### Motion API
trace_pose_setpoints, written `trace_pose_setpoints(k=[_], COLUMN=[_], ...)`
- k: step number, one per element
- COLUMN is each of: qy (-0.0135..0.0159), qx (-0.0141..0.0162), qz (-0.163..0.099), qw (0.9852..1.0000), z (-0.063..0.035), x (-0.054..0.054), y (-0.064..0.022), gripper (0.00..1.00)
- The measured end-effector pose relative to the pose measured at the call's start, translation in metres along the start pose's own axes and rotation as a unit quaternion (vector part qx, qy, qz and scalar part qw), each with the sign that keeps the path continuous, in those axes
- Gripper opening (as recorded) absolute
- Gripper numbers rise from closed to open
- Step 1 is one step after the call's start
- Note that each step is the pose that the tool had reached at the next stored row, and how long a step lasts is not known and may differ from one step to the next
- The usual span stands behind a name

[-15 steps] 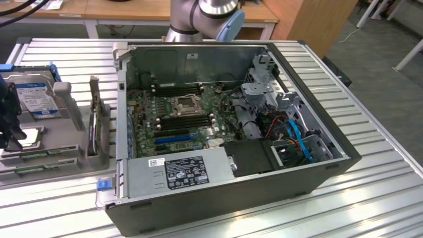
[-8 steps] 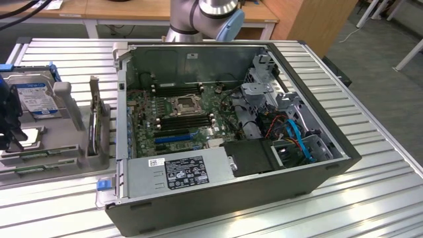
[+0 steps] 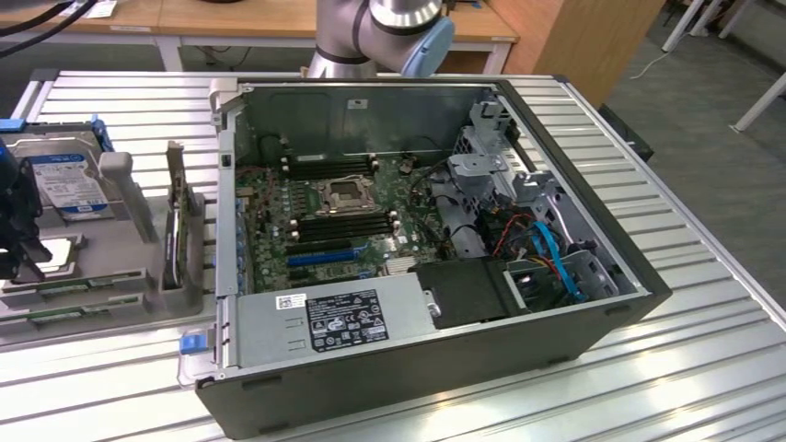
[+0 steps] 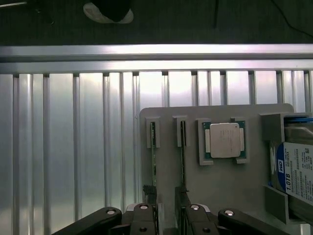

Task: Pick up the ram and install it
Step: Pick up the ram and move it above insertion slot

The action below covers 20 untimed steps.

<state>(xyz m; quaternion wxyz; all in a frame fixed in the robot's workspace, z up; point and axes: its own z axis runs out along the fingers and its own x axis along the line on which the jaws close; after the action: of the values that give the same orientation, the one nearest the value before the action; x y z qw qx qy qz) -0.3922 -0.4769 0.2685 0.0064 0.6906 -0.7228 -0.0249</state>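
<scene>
The gripper (image 4: 166, 208) is hovering over one edge of the grey holder (image 4: 215, 181), with its fingers standing apart and nothing pinched between them. The ram (image 4: 153, 156) is standing in a holder slot, a second stick (image 4: 182, 156) is sitting beside it, and the processor (image 4: 225, 140) is lying further along the holder. No stick is being lifted yet. Pickup and installation into the computer case (image 3: 430, 378) are both outstanding.
</scene>
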Motion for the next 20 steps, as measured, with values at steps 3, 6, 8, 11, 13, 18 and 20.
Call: trace_pose_setpoints(k=[3, 6, 8, 11, 13, 18, 20], qy=[0.0001, 0.0001, 0.0001, 0.0002, 0.0001, 0.0001, 0.0001], qx=[-0.0001, -0.0002, -0.0001, -0.0002, -0.0001, -0.0001, -0.0001], qz=[0.000, 0.000, 0.000, 0.000, 0.000, 0.000, 0.000], qw=[1.0000, 1.0000, 1.0000, 1.0000, 1.0000, 1.0000, 1.0000], z=[0.0015, 0.0033, 0.0045, 0.0064, 0.0079, 0.0114, 0.0130], x=[0.000, 0.000, 0.000, 0.000, 0.000, 0.000, 0.000], y=[-0.0001, -0.0002, -0.0002, -0.0003, -0.0004, -0.0005, -0.0006], gripper=[0.29, 0.29, 0.29, 0.29, 0.29, 0.29, 0.29])
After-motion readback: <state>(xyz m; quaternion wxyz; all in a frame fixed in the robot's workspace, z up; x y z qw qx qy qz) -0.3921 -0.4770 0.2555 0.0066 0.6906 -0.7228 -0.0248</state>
